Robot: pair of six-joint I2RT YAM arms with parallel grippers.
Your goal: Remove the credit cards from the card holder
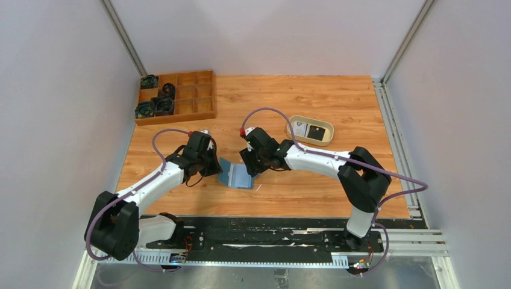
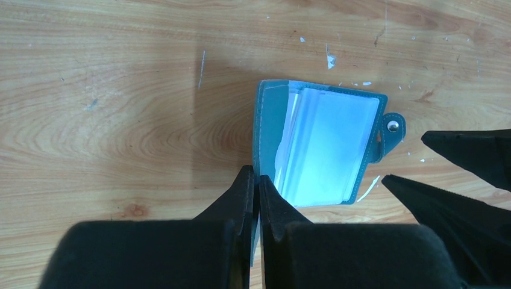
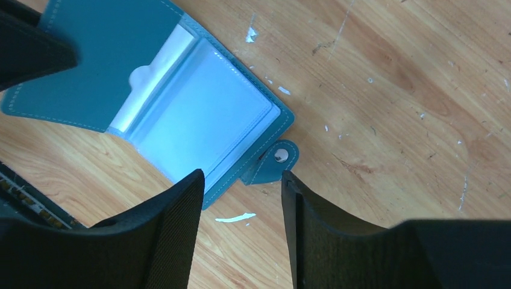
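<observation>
The teal card holder point(image 1: 236, 174) lies open on the wooden table, its pale clear sleeves facing up point(image 2: 328, 147). My left gripper point(image 2: 258, 183) is shut on the edge of the holder's left cover and holds that flap raised. My right gripper point(image 3: 241, 183) is open and empty, just above the table at the holder's right edge, beside the snap tab point(image 3: 278, 158). The holder fills the upper left of the right wrist view point(image 3: 199, 114). I see no card sticking out of the sleeves. A dark card point(image 1: 317, 130) lies in the cream oval tray point(image 1: 295, 123).
A wooden compartment box point(image 1: 199, 96) with several coiled black cables stands at the back left. The cream tray is at the back right of the holder. White scuff flecks point(image 3: 235, 217) mark the table by the holder.
</observation>
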